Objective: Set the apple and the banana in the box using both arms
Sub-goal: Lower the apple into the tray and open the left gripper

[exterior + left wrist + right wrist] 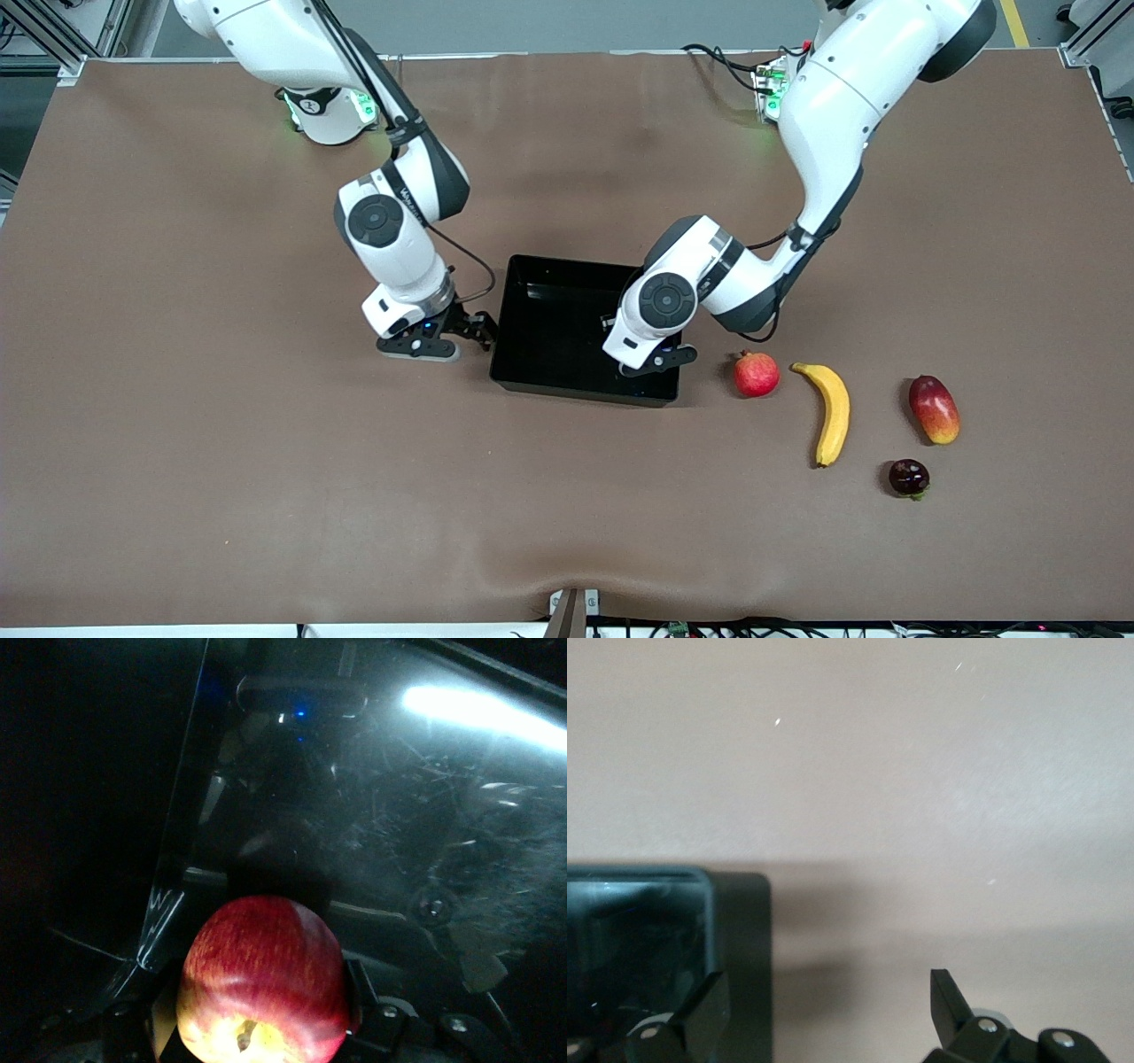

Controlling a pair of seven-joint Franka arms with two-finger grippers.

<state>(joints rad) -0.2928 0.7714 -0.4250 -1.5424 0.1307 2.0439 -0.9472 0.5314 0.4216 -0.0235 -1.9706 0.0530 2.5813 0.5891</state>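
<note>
I hold the apple (261,983) in my left tool (266,1028) over the box (532,354), release next; my right tool (824,1010) moves wide open beside it, banana (833,412) untouched at the box's three o'clock.

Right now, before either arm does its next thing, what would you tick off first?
1. Apple held by the left gripper: ok, the left wrist view shows it between the fingers.
2. Left gripper over the box: ok, the front view shows it above the black tray's end toward the left arm.
3. Apple low enough to let go gently: cannot tell, its height above the tray floor is unclear.
4. Right gripper free: ok, open and holding nothing, beside the box over bare table.
5. Banana waiting: ok, it lies on the table between the pinkish-red fruit and the mango, untouched.
</note>
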